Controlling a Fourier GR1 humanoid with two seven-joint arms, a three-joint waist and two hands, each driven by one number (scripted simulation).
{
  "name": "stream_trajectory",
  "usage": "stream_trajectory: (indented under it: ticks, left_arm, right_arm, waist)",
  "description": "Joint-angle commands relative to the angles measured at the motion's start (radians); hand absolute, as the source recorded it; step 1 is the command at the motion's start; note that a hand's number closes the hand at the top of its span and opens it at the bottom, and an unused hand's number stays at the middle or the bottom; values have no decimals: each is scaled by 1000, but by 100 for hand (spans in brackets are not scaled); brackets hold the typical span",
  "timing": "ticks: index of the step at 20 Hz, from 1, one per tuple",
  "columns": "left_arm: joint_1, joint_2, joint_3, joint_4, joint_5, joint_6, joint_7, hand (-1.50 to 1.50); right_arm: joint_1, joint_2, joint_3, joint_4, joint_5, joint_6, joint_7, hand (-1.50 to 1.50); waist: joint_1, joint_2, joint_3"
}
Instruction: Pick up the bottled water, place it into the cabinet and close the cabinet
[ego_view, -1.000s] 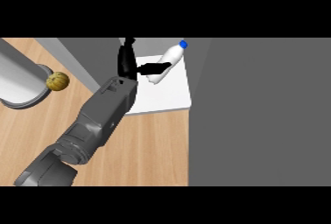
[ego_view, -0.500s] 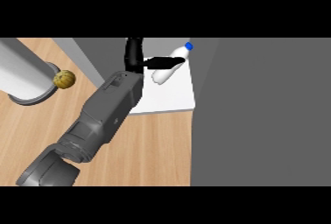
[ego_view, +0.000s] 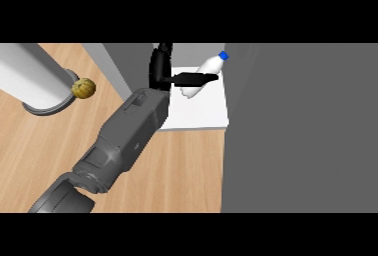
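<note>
I am looking steeply down on a light wooden surface (ego_view: 184, 170) that fills the lower left of the head view. At about 3 o'clock a broad dark grey cabinet panel (ego_view: 303, 130) takes up the whole right side, its straight edge running from top to bottom. At 12 o'clock, between that panel and a narrower grey upright, I see one white shelf (ego_view: 196, 112), its front edge meeting the wood.

I count one water bottle (ego_view: 204, 71): white, with a blue cap pointing toward 1 o'clock, tilted and lying over the white shelf near the top of the view, just beside the dark panel. One black hand (ego_view: 177, 77) is in view, and from here I cannot tell whether it is my left or my right; one finger lies across the bottle's middle in this view, not holding it. One grey forearm (ego_view: 125, 137) runs from 7 o'clock up to that hand.

At 10 o'clock stands one large pale grey cylinder (ego_view: 29, 75) on a round base. One small brownish round thing (ego_view: 83, 88) sits just beside that base, touching or almost touching it; I cannot make out what it is.
</note>
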Motion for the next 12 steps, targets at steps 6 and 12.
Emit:
stream_trajectory:
  ticks: [6, 12]
  left_arm:
    - [237, -4, -102, -258, 47, -59, 7, -150]
    - [394, -4, -267, -528, 134, -78, 47, -150]
  right_arm:
    - [77, 22, 24, -109, -32, -20, 34, -150]
    - [66, 29, 107, -134, 29, -48, 75, -150]
  waist:
    - [26, -16, 0]
    - [22, -17, -1]
